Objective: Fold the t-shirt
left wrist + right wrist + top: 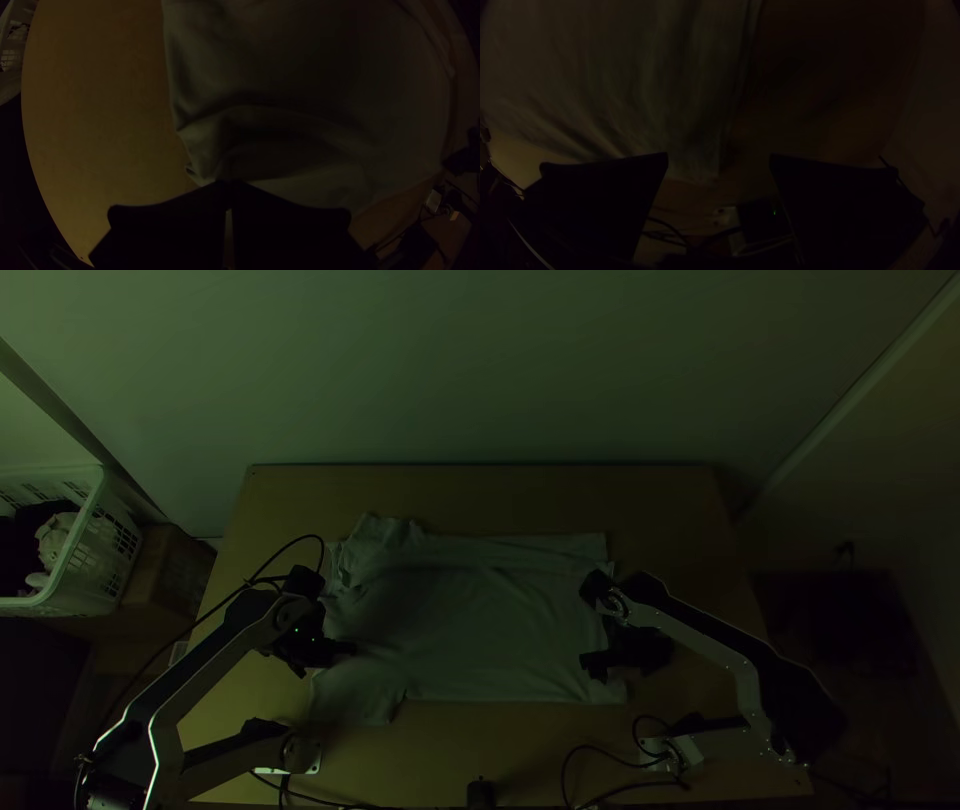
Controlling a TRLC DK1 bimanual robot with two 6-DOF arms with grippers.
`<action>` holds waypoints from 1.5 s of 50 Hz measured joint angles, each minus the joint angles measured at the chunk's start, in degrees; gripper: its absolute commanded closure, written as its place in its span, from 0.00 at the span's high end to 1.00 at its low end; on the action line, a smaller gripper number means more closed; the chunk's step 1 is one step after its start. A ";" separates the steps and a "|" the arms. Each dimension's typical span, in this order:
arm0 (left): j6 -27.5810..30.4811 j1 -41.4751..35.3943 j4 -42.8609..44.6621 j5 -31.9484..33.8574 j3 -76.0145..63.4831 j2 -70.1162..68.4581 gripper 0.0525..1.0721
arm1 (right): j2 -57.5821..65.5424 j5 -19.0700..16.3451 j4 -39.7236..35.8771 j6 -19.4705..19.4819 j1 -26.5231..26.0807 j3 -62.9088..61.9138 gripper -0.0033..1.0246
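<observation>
The t-shirt [480, 630] lies spread — left tool [350, 649] closed narrow, right tool [592, 666] wide near the hem [616, 692].

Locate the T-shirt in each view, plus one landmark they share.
Top view: T-shirt, spread just below the picture's centre.
Left wrist view: beyond the shut left gripper.
Right wrist view: a corner shows between the open right gripper's fingers, the rest beyond.
Shared landmark: bare table beside it.
</observation>
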 measured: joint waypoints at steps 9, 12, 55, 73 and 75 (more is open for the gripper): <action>0.46 0.59 -0.24 0.00 0.76 0.00 0.03 | 3.48 -2.56 -0.35 -0.92 0.83 -1.64 0.82; 0.46 0.76 -0.68 0.00 0.79 0.00 0.03 | 3.82 -2.97 -0.20 -1.11 1.14 -2.19 0.81; 0.68 4.55 0.28 0.00 7.89 1.75 0.03 | -12.92 -6.27 7.56 -5.84 2.84 -3.13 0.03; 1.92 4.66 0.26 0.28 8.76 0.79 0.03 | -13.44 -8.52 8.44 -5.88 -1.40 -0.70 0.03; 1.92 4.72 0.26 0.48 8.85 0.79 0.03 | -13.77 -8.55 8.50 -6.03 -2.32 -0.63 0.03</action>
